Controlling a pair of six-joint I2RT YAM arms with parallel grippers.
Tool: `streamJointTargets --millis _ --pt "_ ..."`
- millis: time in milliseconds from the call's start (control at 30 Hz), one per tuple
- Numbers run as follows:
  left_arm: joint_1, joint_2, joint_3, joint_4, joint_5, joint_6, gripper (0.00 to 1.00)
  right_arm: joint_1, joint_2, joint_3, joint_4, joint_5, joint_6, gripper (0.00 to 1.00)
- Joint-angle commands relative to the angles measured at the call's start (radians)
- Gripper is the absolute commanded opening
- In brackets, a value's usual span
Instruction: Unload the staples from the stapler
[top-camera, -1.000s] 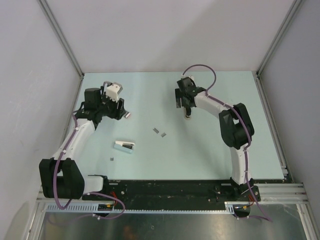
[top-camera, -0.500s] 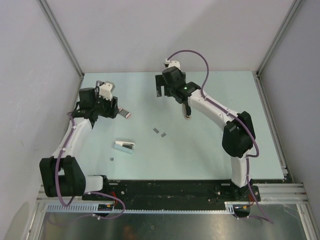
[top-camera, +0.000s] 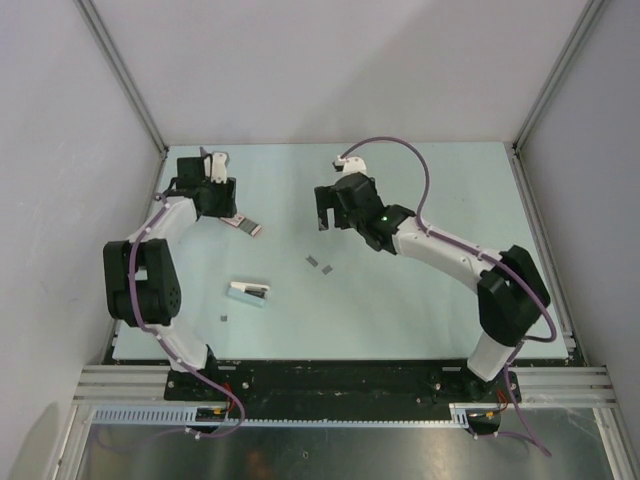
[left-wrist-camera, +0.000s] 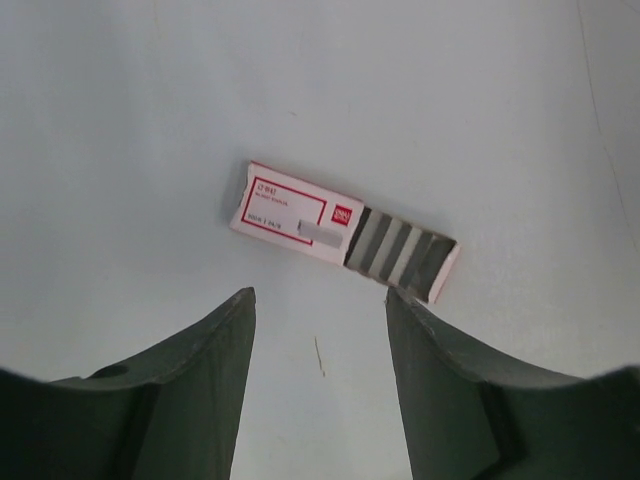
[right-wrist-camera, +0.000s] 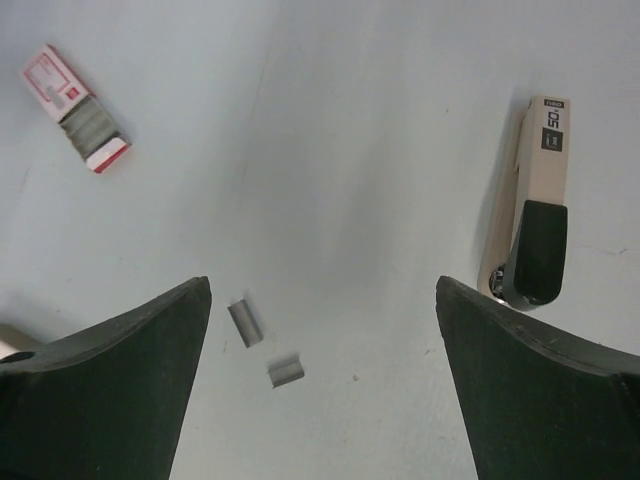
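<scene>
Where the left fingers (left-wrist-camera: 190, 390) stand moderately apart with nothing between them, clear of the table (top-camera: 400, 320), one staple box (left-wrist-camera: 290, 212) lies flat just ahead of the gap, untouched. It is pink-white with a red-framed label, and its tray is slid partly out to show grey refill rows.

Next, the right fingers (right-wrist-camera: 120, 380): spread wide, empty, clear of the table.

Between them, nearer the left-hand finger, lie the staples (right-wrist-camera: 245, 325): two short grey ridged strips, loose on the table, close together but not touching.

Beyond the right-hand finger lies the stapler (right-wrist-camera: 530, 215): a slim beige body with a dark near end and a "50" mark at the far end, flat on the table, well apart from the strips.

In the right wrist view the box sits far off at upper left. In the top view the strips lie between the two arms.
</scene>
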Motion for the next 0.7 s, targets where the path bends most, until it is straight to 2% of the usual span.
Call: streamJointTargets --millis 0,667 --pt "0.000 0.045 0.086 0.020 -0.041 -0.079 0.60 0.015 -0.120 -0.084 0.134 0.013 0.016 0.99" --pt "-0.006 0.263 0.263 -0.099 -0.142 -0.107 0.62 0.009 -0.217 -0.254 0.246 -0.047 0.052 0.96"
